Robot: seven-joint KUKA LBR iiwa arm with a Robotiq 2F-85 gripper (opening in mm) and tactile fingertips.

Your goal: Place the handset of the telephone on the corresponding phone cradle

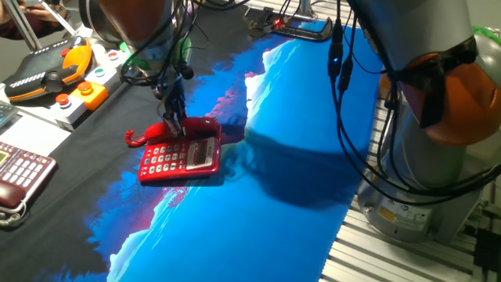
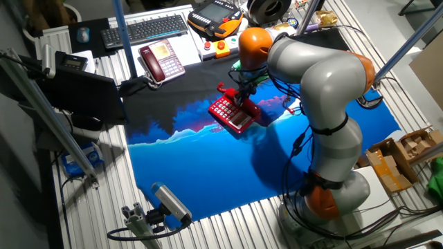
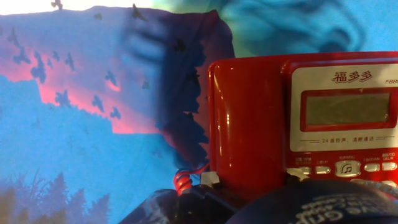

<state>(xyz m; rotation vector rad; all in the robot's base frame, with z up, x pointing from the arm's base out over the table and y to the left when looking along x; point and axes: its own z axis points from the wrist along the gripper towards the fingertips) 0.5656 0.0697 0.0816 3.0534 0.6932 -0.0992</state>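
The bright red telephone (image 1: 182,157) lies on the blue printed cloth, with its grey display (image 3: 347,109) and pale buttons facing up. It also shows in the other fixed view (image 2: 233,114). The glossy red handset (image 3: 247,124) lies along the phone cradle strip beside the display; it covers the cradle. Its red coiled cord (image 3: 181,181) curls out at one end. My gripper (image 1: 174,125) points straight down onto the handset (image 1: 200,125). Its dark blurred fingers (image 3: 186,205) straddle the handset's middle and seem shut on it.
A dark maroon phone (image 1: 19,176) lies at the left edge of the black cloth. An orange teach pendant (image 1: 55,74) and a button box (image 1: 86,94) stand behind it. A keyboard (image 2: 145,29) lies at the back, a cardboard box (image 2: 401,149) right of the arm's base (image 2: 325,200).
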